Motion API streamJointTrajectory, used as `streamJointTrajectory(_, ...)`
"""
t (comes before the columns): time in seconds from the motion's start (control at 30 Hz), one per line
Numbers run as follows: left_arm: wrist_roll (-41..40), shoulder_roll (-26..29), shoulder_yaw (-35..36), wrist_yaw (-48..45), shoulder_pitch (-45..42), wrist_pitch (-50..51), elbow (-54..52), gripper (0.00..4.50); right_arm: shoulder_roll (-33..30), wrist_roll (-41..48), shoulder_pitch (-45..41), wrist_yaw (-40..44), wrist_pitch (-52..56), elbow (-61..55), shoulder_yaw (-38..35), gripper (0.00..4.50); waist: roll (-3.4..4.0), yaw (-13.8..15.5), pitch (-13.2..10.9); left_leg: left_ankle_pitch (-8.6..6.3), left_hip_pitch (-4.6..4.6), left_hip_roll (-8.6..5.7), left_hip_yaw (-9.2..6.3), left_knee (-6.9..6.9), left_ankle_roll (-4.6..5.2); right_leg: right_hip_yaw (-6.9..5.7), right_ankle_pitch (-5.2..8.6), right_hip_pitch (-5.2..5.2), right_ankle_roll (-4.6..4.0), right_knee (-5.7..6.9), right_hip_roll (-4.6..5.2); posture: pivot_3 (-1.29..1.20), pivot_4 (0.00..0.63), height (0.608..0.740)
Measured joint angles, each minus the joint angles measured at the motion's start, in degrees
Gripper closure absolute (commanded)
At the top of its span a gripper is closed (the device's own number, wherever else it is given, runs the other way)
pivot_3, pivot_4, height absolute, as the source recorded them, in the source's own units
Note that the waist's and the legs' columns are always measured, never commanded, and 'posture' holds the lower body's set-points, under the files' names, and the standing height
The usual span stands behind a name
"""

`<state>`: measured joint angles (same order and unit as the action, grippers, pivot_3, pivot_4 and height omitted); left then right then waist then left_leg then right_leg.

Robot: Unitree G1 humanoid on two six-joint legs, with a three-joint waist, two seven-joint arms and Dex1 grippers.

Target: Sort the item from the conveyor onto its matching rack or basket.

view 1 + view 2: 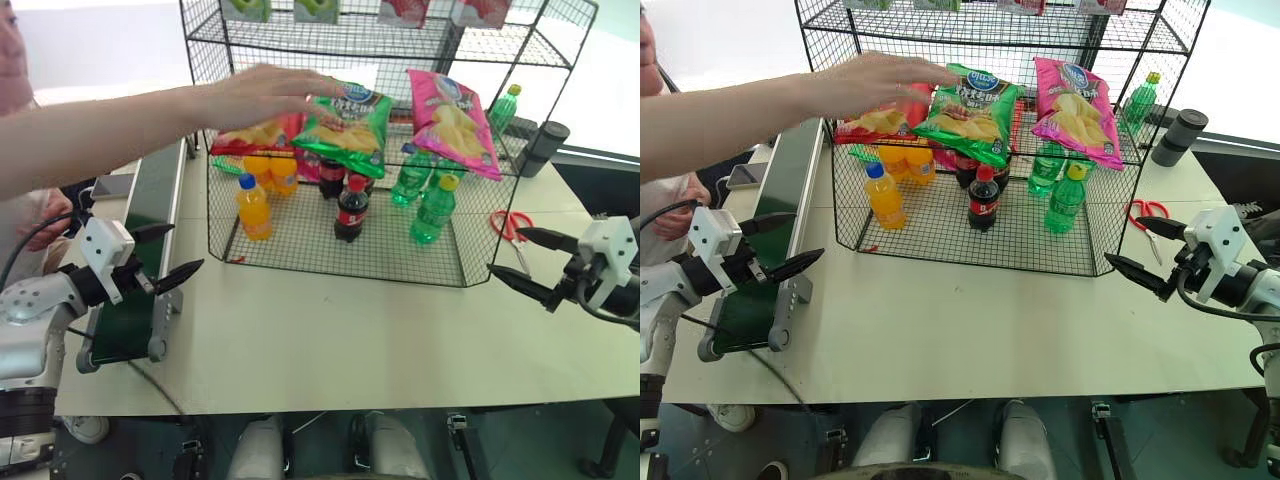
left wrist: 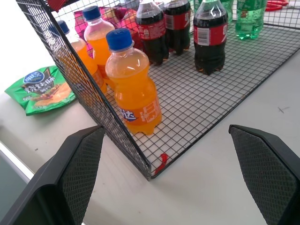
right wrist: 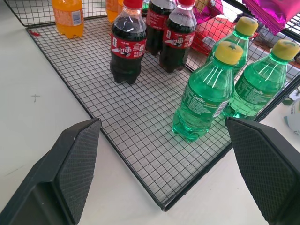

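- Left eye view: the pink chip bag (image 1: 455,122) lies on the middle tier of the black wire rack (image 1: 520,60), at its right end, beside a green chip bag (image 1: 347,125) and a red chip bag (image 1: 255,137); a person's hand (image 1: 262,95) reaches over the red and green bags; the conveyor (image 1: 135,270) runs along the left edge of the surface (image 1: 330,340), its belt bare; the left gripper (image 1: 165,255) hangs over the belt, jaws apart and holding nothing; the right gripper (image 1: 530,262) hangs over the surface near red scissors (image 1: 508,225) — jaws apart too, empty.
- Right eye view: same layout.
- Left wrist view: orange soda bottles (image 2: 133,89) and cola bottles (image 2: 211,35) stand on the rack's bottom grid; another green bag (image 2: 42,89) lies on the surface outside the rack.
- Right wrist view: green Sprite bottles (image 3: 208,93) stand near the grid's corner.
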<state>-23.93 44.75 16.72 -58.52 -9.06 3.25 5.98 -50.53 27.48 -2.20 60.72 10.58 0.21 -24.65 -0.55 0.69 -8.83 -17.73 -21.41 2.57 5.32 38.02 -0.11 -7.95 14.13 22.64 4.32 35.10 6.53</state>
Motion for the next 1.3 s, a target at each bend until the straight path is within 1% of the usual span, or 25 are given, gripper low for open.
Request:
streamJointTrajectory(0.53,0.2,-0.6,-0.3,0.4,-0.9,0.0,0.0,0.00,0.0,-1.5,0.0,0.4,-1.7,1.6,0.0,0.09,0.00,0.0,0.0,0.01,0.01,0.00,0.01,0.00,-0.02,0.00,0.00,0.00,0.00,0.01,-0.01,0.00,0.150,0.740)
streamJointTrajectory(0.87,0.8,-3.0,-0.4,1.8,-0.1,-0.1,-0.2,0.00,-0.1,-2.1,-2.2,0.7,-2.0,3.6,1.3,0.09,0.00,0.0,0.0,0.02,0.02,0.00,0.02,0.01,-0.04,0.00,0.00,-0.02,0.00,0.02,-0.01,0.00,0.150,0.740)
streamJointTrajectory(1.3,0.8,-3.2,-0.8,2.5,-0.2,0.3,-2.1,0.00,-0.1,-2.5,-3.7,0.9,-1.8,3.6,1.9,0.09,0.00,-0.1,0.0,0.03,0.03,0.00,0.02,0.02,-0.04,0.00,0.00,-0.02,0.00,0.03,-0.01,0.00,0.150,0.740)
